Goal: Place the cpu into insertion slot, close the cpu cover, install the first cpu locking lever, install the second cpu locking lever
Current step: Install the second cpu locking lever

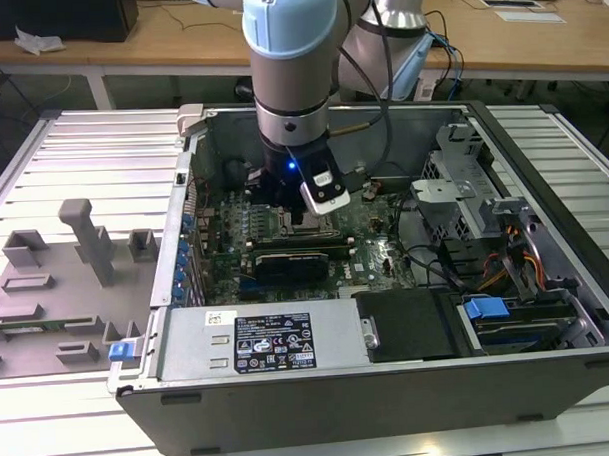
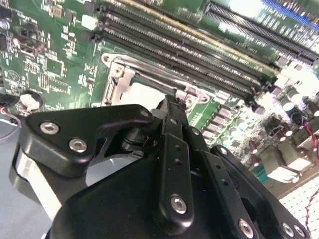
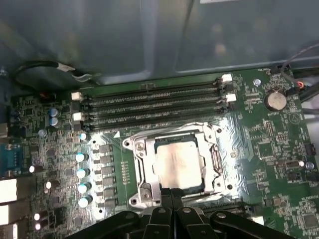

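Inside the open PC case in the exterior view, gripper sits low over the motherboard. Second wrist view: gripper fingers pressed together, tips at the insertion slot edge. First wrist view: cpu seated in the slot, cpu cover framing it, memory slots beside

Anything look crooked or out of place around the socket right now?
Nothing stands out. In the first wrist view the cpu sits square in the insertion slot, the cpu cover framing it evenly. The gripper is at the socket's edge.
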Robot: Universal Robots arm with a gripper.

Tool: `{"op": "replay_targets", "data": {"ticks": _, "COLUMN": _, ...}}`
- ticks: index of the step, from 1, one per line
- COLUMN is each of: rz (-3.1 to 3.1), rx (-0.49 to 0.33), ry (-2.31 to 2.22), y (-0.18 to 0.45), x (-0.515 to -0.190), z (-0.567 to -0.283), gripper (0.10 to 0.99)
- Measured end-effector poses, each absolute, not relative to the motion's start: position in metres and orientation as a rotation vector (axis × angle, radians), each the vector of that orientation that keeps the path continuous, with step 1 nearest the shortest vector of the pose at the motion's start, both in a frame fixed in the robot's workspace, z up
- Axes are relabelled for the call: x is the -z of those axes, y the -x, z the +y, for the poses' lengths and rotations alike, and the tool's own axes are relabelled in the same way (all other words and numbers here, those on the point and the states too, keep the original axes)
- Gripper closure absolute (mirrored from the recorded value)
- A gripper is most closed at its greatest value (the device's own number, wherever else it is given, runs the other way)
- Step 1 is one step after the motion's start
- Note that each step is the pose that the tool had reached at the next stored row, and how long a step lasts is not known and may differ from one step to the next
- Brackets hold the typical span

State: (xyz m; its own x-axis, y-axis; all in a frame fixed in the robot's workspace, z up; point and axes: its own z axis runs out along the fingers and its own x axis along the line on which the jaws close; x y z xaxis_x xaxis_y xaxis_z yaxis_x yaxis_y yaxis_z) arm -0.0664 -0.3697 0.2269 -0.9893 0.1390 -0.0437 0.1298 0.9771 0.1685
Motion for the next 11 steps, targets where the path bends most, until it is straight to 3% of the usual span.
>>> {"op": "replay_targets", "data": {"ticks": 4, "rz": 3.068, "rx": -0.188, "ry": -0.206, "y": 0.066, "x": -0.226, "z": -0.365, "gripper": 0.98}}
{"op": "replay_targets", "data": {"ticks": 11, "rz": 3.068, "rx": -0.188, "ry": -0.202, "y": 0.056, "x": -0.225, "z": -0.356, "gripper": 0.98}}
